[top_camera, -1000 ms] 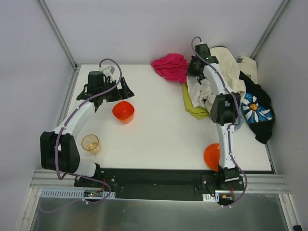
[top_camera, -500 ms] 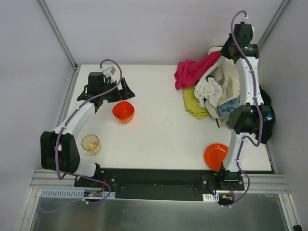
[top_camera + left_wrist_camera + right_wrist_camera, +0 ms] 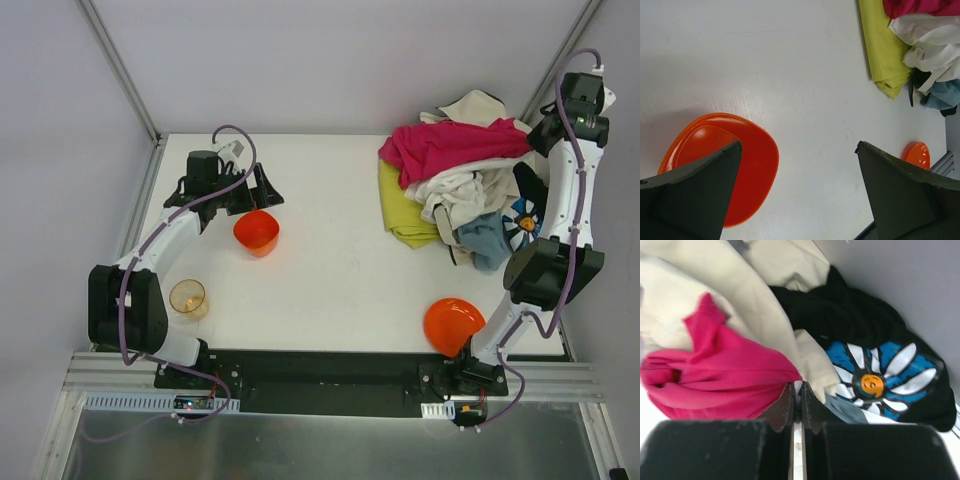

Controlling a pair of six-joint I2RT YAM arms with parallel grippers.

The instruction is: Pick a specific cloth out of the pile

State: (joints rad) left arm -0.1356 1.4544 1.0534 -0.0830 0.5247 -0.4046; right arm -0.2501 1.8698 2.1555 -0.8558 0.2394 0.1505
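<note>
The yellow-green cloth (image 3: pixel 400 207) lies flat at the left edge of the pile (image 3: pixel 470 190), partly under white and magenta fabric. It also shows in the left wrist view (image 3: pixel 884 50). My right gripper (image 3: pixel 541 134) is raised at the far right by the wall. It is shut (image 3: pixel 796 385) on a pinch of the magenta cloth (image 3: pixel 450 142), which stretches across the pile's top. A pale sliver shows between the jaws. My left gripper (image 3: pixel 255 192) is open and empty (image 3: pixel 796 145) at the far left, well away from the pile.
An orange bowl (image 3: pixel 257 232) sits under my left fingers (image 3: pixel 700 190). A clear amber cup (image 3: pixel 188 297) stands near the left front. An orange dish (image 3: pixel 452 325) lies by the right arm's base. The black daisy-print garment (image 3: pixel 875 382) lies against the right wall.
My right arm has swung from the pile's left side up and to the far right, dragging the magenta cloth over the pile. The yellow-green cloth is more exposed. The left arm has not moved.
</note>
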